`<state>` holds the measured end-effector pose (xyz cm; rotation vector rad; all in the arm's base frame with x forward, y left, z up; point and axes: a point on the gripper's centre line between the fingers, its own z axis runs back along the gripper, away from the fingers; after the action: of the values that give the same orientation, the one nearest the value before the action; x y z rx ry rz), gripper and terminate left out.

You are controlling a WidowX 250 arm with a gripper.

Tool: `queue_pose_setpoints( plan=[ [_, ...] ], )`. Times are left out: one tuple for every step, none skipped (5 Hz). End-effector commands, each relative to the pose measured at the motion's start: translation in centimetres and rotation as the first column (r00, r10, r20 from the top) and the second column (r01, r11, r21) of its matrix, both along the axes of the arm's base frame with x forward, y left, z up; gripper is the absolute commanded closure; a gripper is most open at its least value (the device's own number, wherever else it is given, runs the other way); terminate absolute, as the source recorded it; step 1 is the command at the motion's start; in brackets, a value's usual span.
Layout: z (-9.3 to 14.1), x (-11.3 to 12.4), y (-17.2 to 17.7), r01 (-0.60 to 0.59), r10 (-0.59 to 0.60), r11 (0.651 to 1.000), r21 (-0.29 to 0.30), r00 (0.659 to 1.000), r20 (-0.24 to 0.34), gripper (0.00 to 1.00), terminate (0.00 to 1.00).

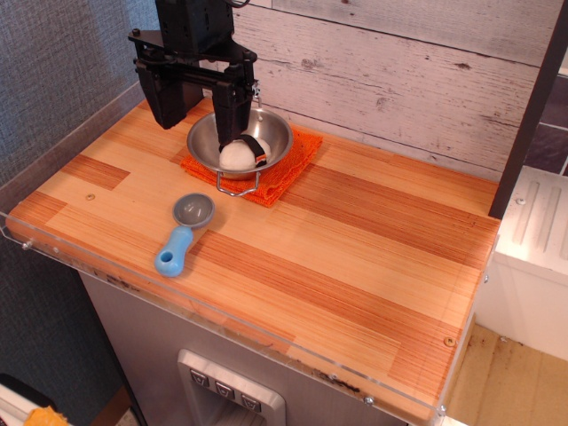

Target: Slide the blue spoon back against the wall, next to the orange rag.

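The blue spoon [182, 234] lies on the wooden table [355, 257] near the front left, grey bowl toward the back, light-blue handle toward the front edge. The orange rag [288, 164] lies at the back near the whitewashed plank wall [399, 80], with a steel bowl [240, 142] on it. My black gripper [197, 120] hangs open above the table's back left, over the left rim of the steel bowl, well behind the spoon. Its two fingers [165, 102] stand apart with nothing between them.
The steel bowl holds a white and black sushi-like piece [243, 153]. A grey-blue textured side wall [53, 80] bounds the left. A clear plastic lip [222, 328] runs along the table's front and right edges. A white appliance [537, 257] stands to the right.
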<state>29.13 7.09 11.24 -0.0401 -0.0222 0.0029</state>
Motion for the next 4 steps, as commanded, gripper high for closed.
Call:
queue_pose_setpoints(
  plan=[
    [0.0,0.0,0.0,0.000,0.000,1.000,0.000,1.000,0.000,0.00,0.00],
    [-0.7,-2.4,-0.3,-0.075,0.076,0.997,-0.012,0.996,0.052,0.00,0.00],
    [-1.7,-4.5,0.3,-0.058,0.058,0.998,0.007,0.995,0.076,0.00,0.00],
    [-3.5,-5.2,1.4,-0.052,0.044,0.993,0.102,0.996,0.077,0.00,0.00]
  ],
)
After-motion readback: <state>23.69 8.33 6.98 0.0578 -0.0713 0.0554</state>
